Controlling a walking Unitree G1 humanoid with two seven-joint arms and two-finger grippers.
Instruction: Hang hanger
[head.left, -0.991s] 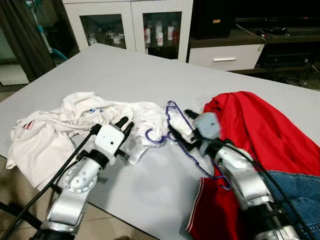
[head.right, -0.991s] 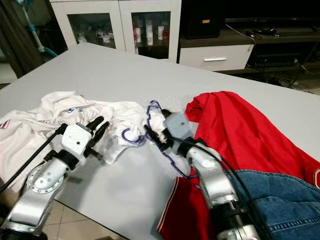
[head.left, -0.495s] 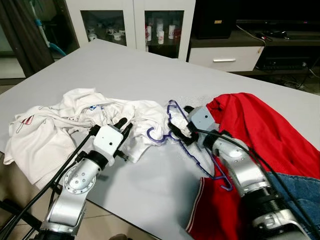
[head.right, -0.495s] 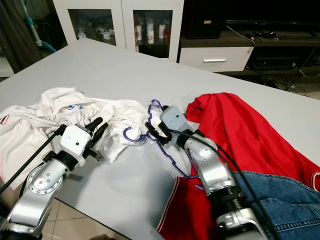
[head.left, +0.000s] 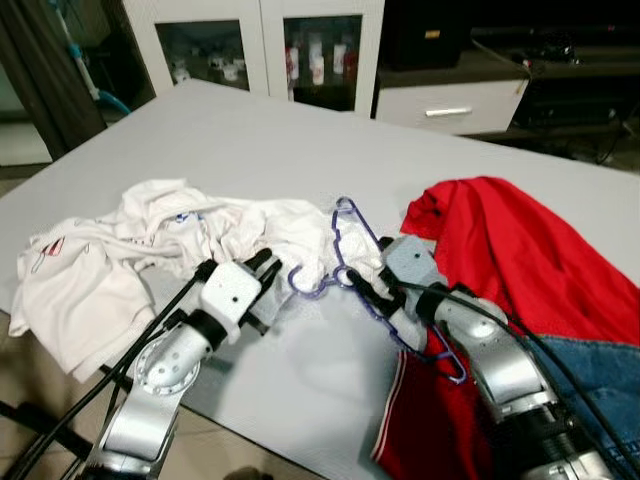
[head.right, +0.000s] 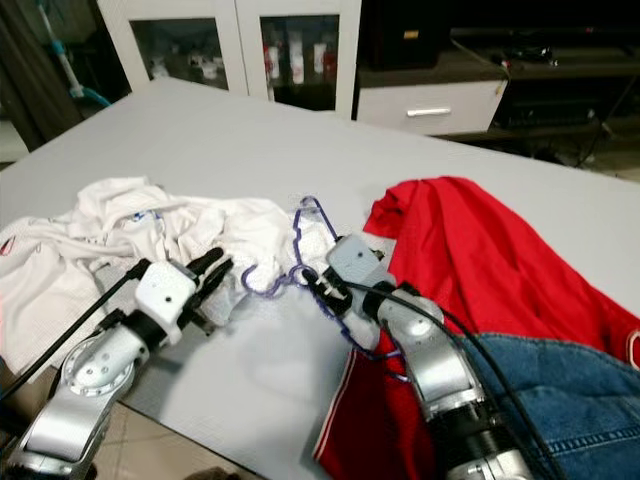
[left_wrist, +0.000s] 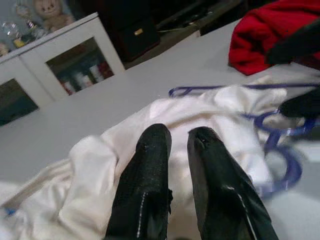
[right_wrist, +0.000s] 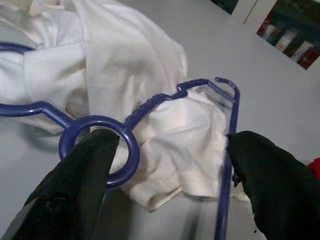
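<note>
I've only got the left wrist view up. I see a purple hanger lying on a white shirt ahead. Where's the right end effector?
Observer: The right end effector is open astride the hanger, one finger by its ring and the other by its far bar.
Operator: Is the whole hanger on the white shirt?
Observer: No, its near end reaches the hem of the red garment.
Operator: Anything else nearby?
Observer: Blue jeans lie at the robot's right, over the red garment.

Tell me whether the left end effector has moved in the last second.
Yes. The left end effector has edged to the right over the white shirt, closer to the blue hanger hook than before.
</note>
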